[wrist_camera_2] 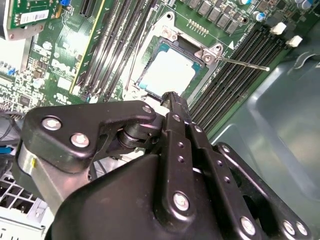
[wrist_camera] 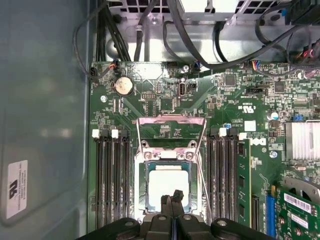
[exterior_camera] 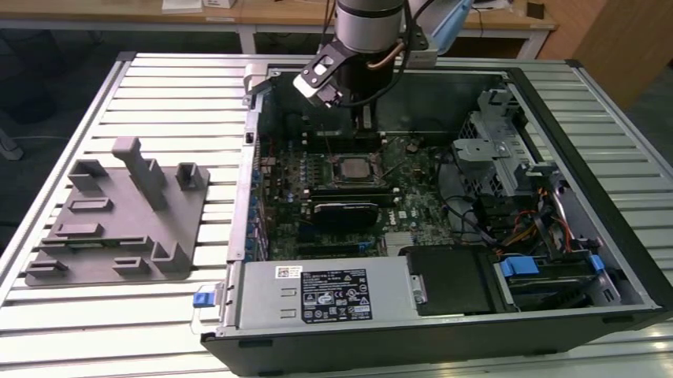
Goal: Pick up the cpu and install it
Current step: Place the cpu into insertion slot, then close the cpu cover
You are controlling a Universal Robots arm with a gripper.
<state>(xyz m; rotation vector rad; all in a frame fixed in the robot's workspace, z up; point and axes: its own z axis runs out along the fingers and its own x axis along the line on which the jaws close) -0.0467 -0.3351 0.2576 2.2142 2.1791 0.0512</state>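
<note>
Well, at the exterior view's left a grey fixture [exterior_camera: 116, 228] sits on the slatted table [exterior_camera: 179, 94]; further right the open computer case [exterior_camera: 589, 157] holds the cpu [exterior_camera: 351, 168], seated flat in its motherboard socket [wrist_camera: 143, 186]. Above it, in the first wrist view, the gripper [wrist_camera: 172, 197] hangs with its fingers pinched together on nothing, tips over one edge of the cpu.

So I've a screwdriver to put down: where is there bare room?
On the exterior view's left: bare table around the fixture, and the strip between it and the case. Inside the case is crowded, most around the cpu under the gripper.
</note>
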